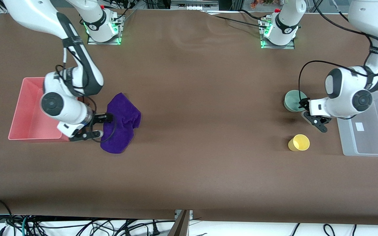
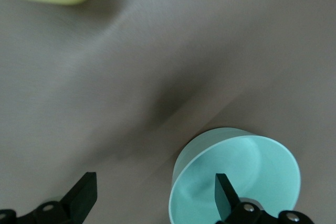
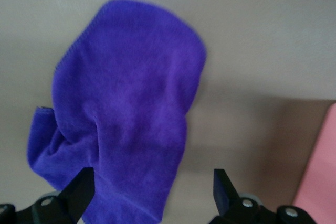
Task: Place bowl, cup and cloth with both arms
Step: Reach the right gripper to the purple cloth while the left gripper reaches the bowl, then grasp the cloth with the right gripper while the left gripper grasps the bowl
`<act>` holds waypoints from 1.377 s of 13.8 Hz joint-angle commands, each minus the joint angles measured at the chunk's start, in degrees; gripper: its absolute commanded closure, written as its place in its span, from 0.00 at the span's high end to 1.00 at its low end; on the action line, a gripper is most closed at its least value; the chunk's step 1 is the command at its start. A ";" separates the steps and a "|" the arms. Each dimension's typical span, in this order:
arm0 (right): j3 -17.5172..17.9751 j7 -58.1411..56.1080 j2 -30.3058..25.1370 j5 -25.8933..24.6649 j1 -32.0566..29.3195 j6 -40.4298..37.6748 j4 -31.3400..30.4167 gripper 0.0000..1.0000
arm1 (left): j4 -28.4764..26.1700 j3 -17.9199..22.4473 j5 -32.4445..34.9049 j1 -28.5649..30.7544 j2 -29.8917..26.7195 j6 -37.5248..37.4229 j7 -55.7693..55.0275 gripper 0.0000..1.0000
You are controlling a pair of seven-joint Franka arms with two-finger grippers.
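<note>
Front view: right tool (image 1: 101,125) open over cloth (image 1: 123,122); left tool (image 1: 313,115) open beside bowl (image 1: 294,100).

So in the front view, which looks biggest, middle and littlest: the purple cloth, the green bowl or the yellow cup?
Largest to smallest, as they look in the front view:
1. The cloth, far bigger than the other two.
2. The bowl, a bit wider than the cup, though the left gripper covers part of it.
3. The cup, the littlest.

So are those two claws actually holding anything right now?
No. The left gripper is open over the bowl; the right gripper is open over the cloth.
</note>
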 commanded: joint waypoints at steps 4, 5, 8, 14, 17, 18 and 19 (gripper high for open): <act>-0.12 0.25 2.75 0.34 1.37 21.29 -11.45 1.00 | -2.09 -0.06 -1.37 0.68 -0.45 1.96 7.22 0.00; -0.12 0.25 3.45 0.42 1.72 22.19 -11.46 1.00 | -1.92 -0.06 -1.37 0.68 -0.45 1.96 7.22 0.00; -0.21 0.25 4.51 0.34 2.16 23.17 -11.46 0.20 | -1.65 -0.06 -1.37 0.68 -0.63 1.53 7.30 0.00; -0.74 -1.33 2.85 0.25 2.25 14.41 -6.12 0.00 | 10.35 -0.06 -0.66 0.76 -4.94 -15.74 8.18 0.00; -0.82 -2.38 1.44 0.16 1.90 3.70 -0.06 0.00 | 24.58 0.20 -0.31 3.65 -3.28 -30.43 11.24 0.00; -1.17 -3.52 1.18 0.16 1.81 -0.17 2.40 0.00 | 29.24 0.03 1.08 6.10 -1.53 -32.38 14.04 0.00; -1.70 -4.66 1.00 0.16 1.81 -3.34 4.86 0.00 | 32.68 0.02 2.66 7.78 0.32 -32.58 17.81 0.00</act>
